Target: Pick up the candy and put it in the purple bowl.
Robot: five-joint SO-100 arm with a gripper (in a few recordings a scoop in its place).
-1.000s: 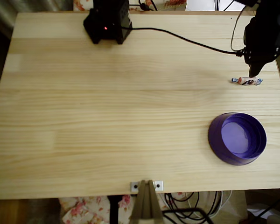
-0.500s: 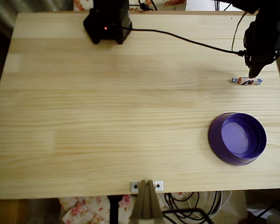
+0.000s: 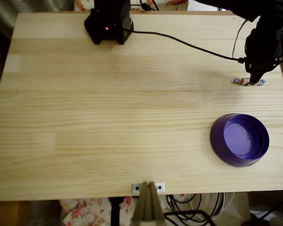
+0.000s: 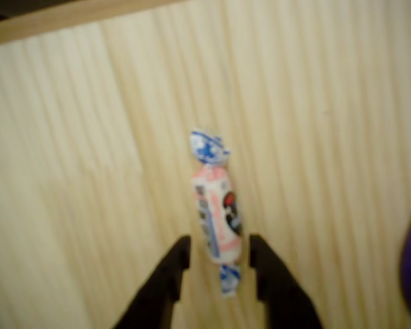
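1. The candy (image 4: 216,212) lies flat on the tabletop (image 3: 132,122) near its right edge in the overhead view, well apart from the purple bowl (image 3: 239,140).
2. The end effector (image 4: 217,264) is spread, its fingers straddling the candy's lower end without yet pinching it.
3. The sweet looks light, with a firm middle and crinkly, probably slippery twisted ends; the middle is the better hold.
4. Open wood lies between candy and bowl, but the tabletop edge and a black cable (image 3: 179,40) run close by.
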